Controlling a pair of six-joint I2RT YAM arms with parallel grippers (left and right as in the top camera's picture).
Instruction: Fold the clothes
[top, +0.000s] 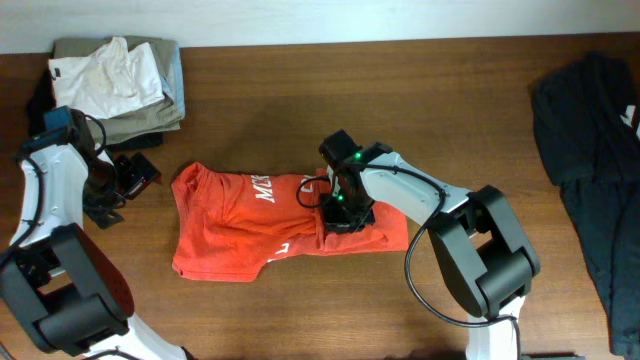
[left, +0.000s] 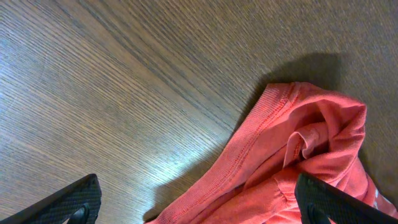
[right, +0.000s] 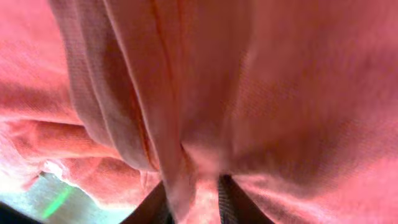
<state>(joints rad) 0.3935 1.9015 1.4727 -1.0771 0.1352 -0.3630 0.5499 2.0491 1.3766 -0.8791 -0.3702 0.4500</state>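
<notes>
The red T-shirt (top: 240, 225) lay rumpled at the middle of the table (top: 300, 80). The right gripper (top: 342, 212) was opening its jaws to release a central fold; the left gripper (top: 128, 182) hovered just left, jaws apart.

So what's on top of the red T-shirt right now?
Only the right gripper, opening its fingers to let go of a fold of the red T-shirt. The cloth beneath it and part of the white lettering are covered.

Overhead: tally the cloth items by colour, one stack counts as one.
red-orange T-shirt: 1
white top: 1
khaki-grey folded stack: 1
black garment: 1
Total: 4
</notes>
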